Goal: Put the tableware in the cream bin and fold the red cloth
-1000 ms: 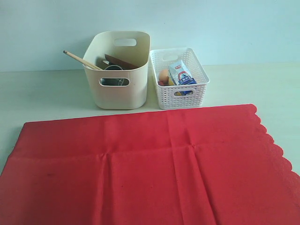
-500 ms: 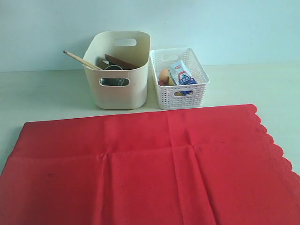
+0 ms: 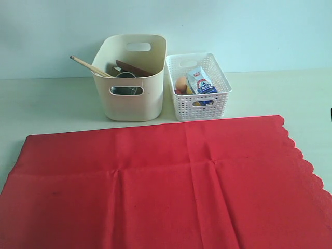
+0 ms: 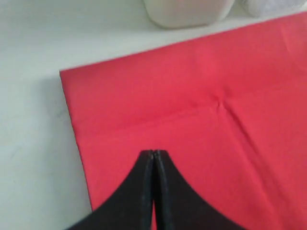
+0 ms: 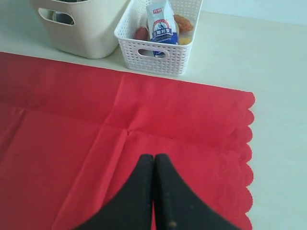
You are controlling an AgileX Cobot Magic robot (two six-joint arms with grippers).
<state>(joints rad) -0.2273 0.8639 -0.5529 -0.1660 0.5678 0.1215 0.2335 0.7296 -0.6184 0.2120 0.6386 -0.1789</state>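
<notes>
A pale table holds two containers side by side at the back and one cloth spread in front of them.

On the left stands one cream bin, tall and smooth, with two oval handle cut-outs showing. Wooden chopsticks lean out over its left rim, lying so close together that it is hard to tell whether there are one or two. Inside the bin, the edge of one brown wooden plate shows above the rim. One steel cup can be seen through the front cut-out. Any other tableware in the bin is hidden by its walls.

Just to the right, almost touching the bin, is one smaller white lattice basket. It holds one egg and one small blue and white carton standing tilted.

One red cloth lies flat and unfolded across the near part of the table, much wider than both containers together. It has faint crossing creases, and its right edge is scalloped.

Two grippers appear, one in each wrist view. The left gripper is over the cloth's left part near a corner, its black fingers pressed together with nothing between them. The right gripper is over the cloth's right part, likewise clenched and empty. Neither touches the fabric.
</notes>
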